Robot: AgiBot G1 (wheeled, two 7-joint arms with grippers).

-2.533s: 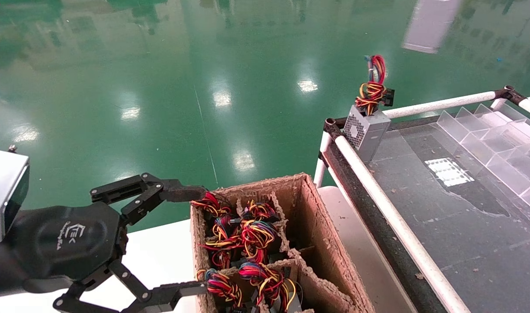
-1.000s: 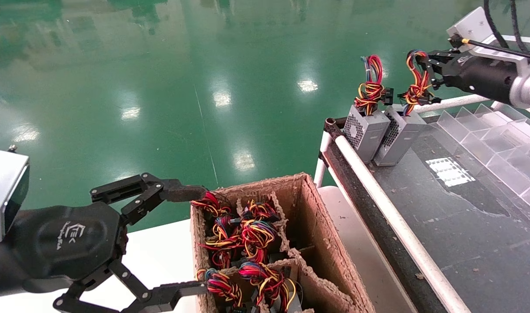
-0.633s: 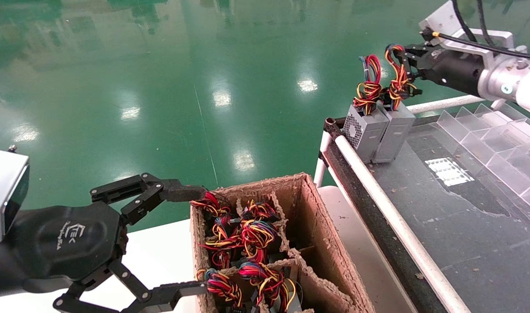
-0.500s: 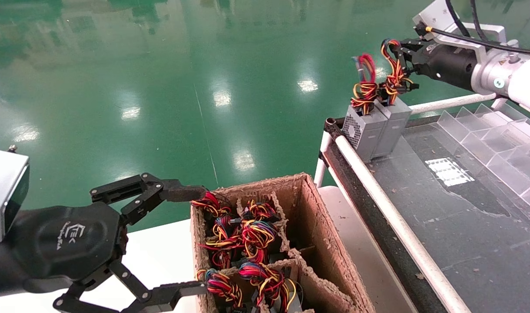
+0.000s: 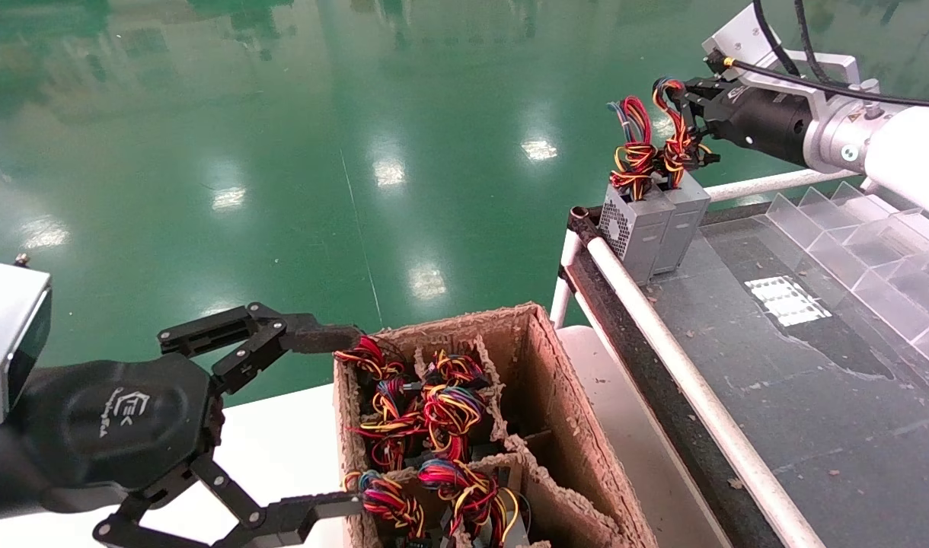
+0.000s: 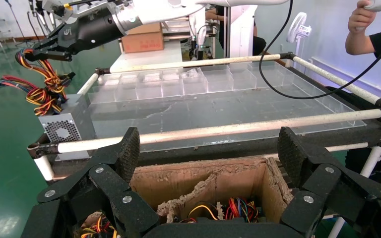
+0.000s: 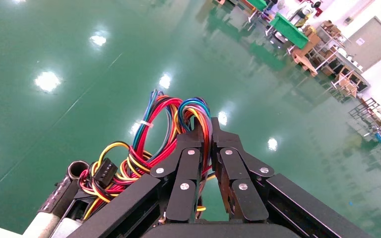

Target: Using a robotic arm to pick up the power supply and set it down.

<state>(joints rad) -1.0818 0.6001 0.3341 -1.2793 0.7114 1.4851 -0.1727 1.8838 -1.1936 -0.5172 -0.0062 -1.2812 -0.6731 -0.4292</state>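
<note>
The right gripper (image 5: 681,106) pinches the wires (image 5: 674,148) of the supply (image 5: 681,217), which sits down; letting go is left.

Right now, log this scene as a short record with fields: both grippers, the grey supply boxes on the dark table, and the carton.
right gripper: black linked-finger gripper shut on the wire bundle of the held grey metal power supply
held supply: at the dark table's far corner, against a second grey vented supply
left gripper: black gripper open, at the brown cardboard carton's left wall
carton contents: several red-yellow wire bundles in divided cells
</note>
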